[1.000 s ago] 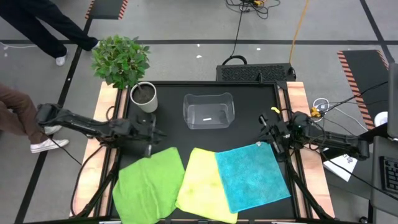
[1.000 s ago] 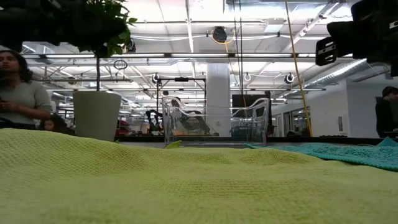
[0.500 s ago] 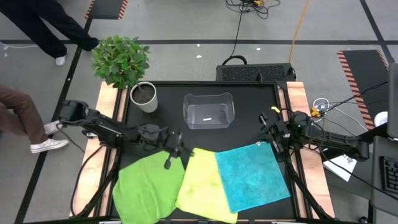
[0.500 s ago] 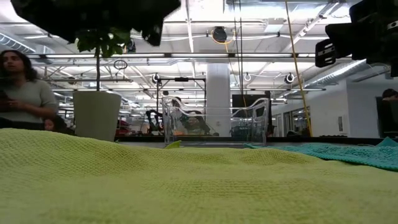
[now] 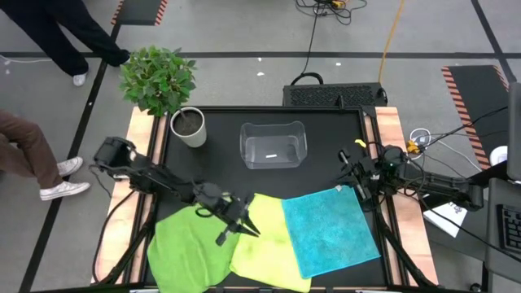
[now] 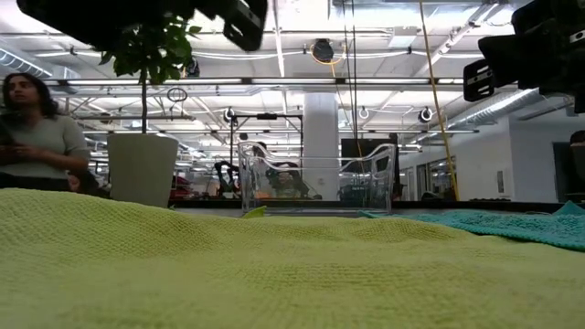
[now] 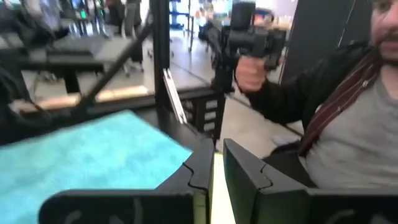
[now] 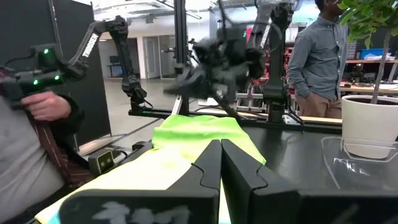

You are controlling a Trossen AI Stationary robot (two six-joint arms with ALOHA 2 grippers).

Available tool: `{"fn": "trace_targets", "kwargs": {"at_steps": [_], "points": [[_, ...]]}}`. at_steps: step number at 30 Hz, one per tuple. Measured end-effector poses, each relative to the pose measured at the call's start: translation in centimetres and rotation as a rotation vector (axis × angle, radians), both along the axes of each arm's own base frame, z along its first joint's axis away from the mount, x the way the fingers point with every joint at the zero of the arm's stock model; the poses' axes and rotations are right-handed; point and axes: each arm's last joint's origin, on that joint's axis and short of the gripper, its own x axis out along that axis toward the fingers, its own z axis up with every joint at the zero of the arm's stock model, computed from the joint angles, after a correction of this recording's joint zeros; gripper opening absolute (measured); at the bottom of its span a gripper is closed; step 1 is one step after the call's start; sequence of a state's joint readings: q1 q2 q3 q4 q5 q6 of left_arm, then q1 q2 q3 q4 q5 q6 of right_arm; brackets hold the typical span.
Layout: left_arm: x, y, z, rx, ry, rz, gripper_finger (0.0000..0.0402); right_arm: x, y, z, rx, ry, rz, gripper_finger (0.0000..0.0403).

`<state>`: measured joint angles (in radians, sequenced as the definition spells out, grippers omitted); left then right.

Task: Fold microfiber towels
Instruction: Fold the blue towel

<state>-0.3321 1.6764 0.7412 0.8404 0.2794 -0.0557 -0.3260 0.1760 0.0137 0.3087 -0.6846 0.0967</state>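
Left gripper (image 5: 238, 225) nearly closed, empty, over pale yellow-green towel (image 5: 264, 244)

A big pale yellow-green fuzzy towel (image 6: 274, 265) fills the front. Behind it stands a clear plastic bin (image 6: 315, 178). Left of the bin is a white plant pot (image 6: 142, 170) with green leaves above it. Right of the bin lies a turquoise blue towel (image 6: 512, 224). A person (image 6: 35, 132) stands far left of the bin.
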Motion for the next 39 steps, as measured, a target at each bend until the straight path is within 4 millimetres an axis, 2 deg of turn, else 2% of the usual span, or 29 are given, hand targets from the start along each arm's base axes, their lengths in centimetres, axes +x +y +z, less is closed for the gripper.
{"fn": "trace_targets", "kwargs": {"at_steps": [6,9,15,21,31,36,39], "points": [[2.8,-1.6,-3.4,0.073,0.15,0.122,0.0037,0.0,0.0,0.0,0.023,0.009,0.002,0.0],[4.1,-2.9,-4.4,0.097,0.202,0.094,0.0037,0.0,0.0,0.0,0.043,0.017,0.005,0.0],[6.1,-5.1,-3.6,0.169,0.232,0.0,0.0037,0.0,0.0,0.0,0.063,0.024,0.007,0.0],[8.2,-7.1,-2.9,0.258,0.219,0.037,0.0037,0.0,0.0,0.0,0.065,0.029,0.006,0.0],[12.1,-8.1,-4.1,0.284,0.28,0.093,0.0037,0.0,0.0,-0.1,0.105,0.053,0.004,0.0],[12.8,-10.2,-4.7,0.347,0.284,0.059,0.0038,0.0,0.0,-0.2,0.128,0.068,0.005,0.0],[12.5,-11.6,-4.5,0.388,0.263,0.043,0.0038,0.1,0.0,-0.3,0.13,0.076,0.004,0.0]]}}
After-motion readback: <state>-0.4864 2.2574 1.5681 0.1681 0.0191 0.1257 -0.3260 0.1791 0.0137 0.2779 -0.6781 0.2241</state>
